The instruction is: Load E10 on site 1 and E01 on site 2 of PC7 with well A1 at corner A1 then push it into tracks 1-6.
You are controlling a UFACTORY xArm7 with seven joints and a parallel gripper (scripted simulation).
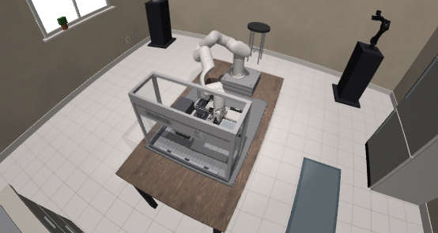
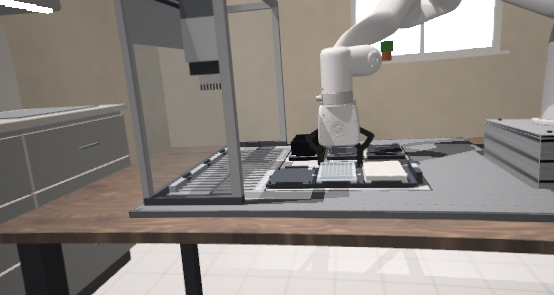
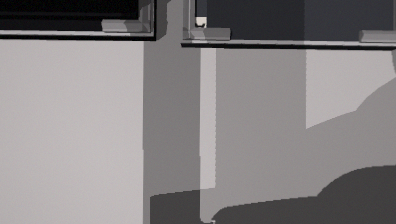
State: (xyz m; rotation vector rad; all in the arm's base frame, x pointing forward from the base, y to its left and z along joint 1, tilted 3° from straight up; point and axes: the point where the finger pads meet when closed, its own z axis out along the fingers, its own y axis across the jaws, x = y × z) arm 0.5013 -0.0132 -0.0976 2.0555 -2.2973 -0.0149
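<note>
Nearest the viewing edge of the bench [image 2: 300,233], in the exterior view, the three sites of the carrier PC7 stand in a row. The dark one is empty; the others hold a clear gridded plate, E01 [image 2: 337,171], and a pale plate, E10 [image 2: 384,170]. Each lies flat inside its locators, so a vertical approach can reach it.

The end effector [image 2: 339,150] hangs just behind E01, fingers fully apart and holding nothing. This posture suits pushing the carrier sideways, toward the exterior camera.

Beyond it are the fixed nests. Two of the carrier's sites appear loaded.

Farthest, toward the left end of the bench, the loading rails [image 2: 220,170] run under the instrument frame [image 2: 231,108].
</note>
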